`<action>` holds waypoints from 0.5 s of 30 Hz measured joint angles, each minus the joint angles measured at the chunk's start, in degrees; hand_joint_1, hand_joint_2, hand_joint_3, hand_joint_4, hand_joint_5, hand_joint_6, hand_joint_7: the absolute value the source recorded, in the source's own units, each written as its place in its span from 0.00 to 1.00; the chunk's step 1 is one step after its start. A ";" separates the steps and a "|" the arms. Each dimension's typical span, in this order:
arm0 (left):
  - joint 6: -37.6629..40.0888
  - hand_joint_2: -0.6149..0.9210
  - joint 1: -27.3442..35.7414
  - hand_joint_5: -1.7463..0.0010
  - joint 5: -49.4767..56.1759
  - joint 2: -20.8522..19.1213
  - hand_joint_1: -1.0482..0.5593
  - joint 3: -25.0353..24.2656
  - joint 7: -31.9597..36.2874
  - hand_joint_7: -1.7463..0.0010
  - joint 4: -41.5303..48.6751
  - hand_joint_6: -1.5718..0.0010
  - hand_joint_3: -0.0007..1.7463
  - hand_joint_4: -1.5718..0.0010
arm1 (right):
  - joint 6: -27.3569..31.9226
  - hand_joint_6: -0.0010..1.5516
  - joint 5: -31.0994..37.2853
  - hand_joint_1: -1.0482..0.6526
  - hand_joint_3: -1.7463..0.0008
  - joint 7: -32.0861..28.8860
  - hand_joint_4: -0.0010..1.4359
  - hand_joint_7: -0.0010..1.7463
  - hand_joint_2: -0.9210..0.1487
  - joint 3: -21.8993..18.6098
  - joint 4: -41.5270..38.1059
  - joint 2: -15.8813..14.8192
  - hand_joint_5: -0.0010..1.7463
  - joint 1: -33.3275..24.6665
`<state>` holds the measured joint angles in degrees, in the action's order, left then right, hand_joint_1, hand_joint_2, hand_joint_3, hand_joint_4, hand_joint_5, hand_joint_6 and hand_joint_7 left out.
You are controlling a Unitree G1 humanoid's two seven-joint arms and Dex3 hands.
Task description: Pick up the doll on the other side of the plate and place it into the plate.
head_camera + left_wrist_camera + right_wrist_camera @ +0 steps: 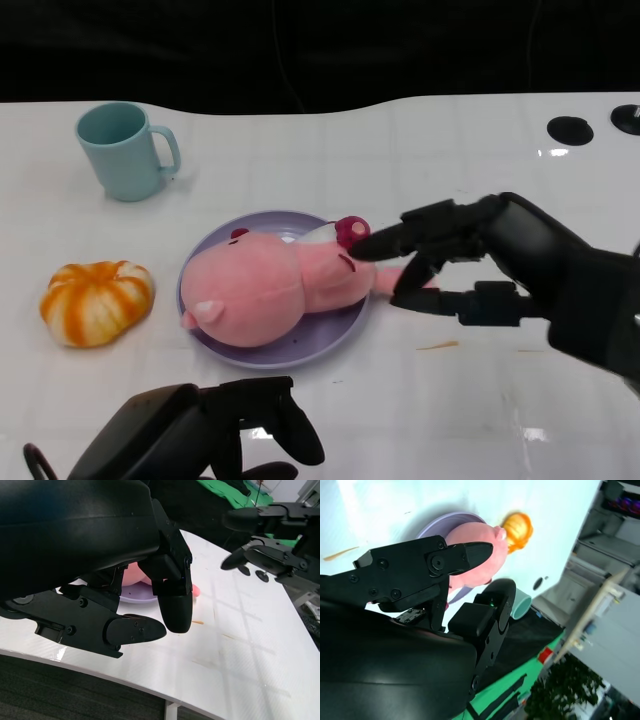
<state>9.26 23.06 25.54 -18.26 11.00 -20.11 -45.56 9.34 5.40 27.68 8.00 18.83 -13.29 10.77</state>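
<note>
The pink doll (265, 290) lies on its side in the purple plate (330, 332), head toward the left and legs over the right rim. My right hand (470, 260) hovers just right of the plate, its fingers spread around the doll's leg end and gripping nothing. In the left wrist view the right hand (270, 535) shows fingers apart with nothing between them. The right wrist view looks past the fingers at the doll (480, 555) on the plate (445, 520). My left hand (200, 430) hovers near the table's front edge, holding nothing.
A light blue mug (125, 150) stands at the back left. An orange-and-white pumpkin toy (97, 302) lies left of the plate. Black round holes (570, 128) mark the table's far right. A small orange streak (438, 346) lies right of the plate.
</note>
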 measured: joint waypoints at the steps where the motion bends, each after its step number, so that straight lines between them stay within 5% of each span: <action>1: 0.05 1.00 -0.02 0.03 0.30 0.09 0.51 0.13 0.00 0.42 0.00 0.57 0.23 0.62 | 0.01 0.54 -0.71 0.54 0.51 -0.01 0.50 0.45 0.31 -0.52 0.96 -0.23 0.75 -1.09; 4: 0.38 1.00 -0.30 0.02 0.90 0.46 0.50 0.59 0.00 0.42 -0.01 0.57 0.23 0.62 | 0.17 0.55 -2.62 0.59 0.34 0.50 0.56 0.60 0.46 -2.09 4.49 -2.15 0.80 -5.19; 15: 0.98 0.98 -0.40 0.01 0.97 0.64 0.51 0.76 0.00 0.43 -0.07 0.57 0.25 0.62 | 9.34 0.52 -5.46 0.64 0.26 1.06 0.60 0.74 0.53 -5.49 18.49 -7.63 0.89 -15.61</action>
<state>10.24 22.65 26.50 -17.61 11.76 -20.11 -45.63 18.68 -0.05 28.74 2.51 37.32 -20.91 -4.84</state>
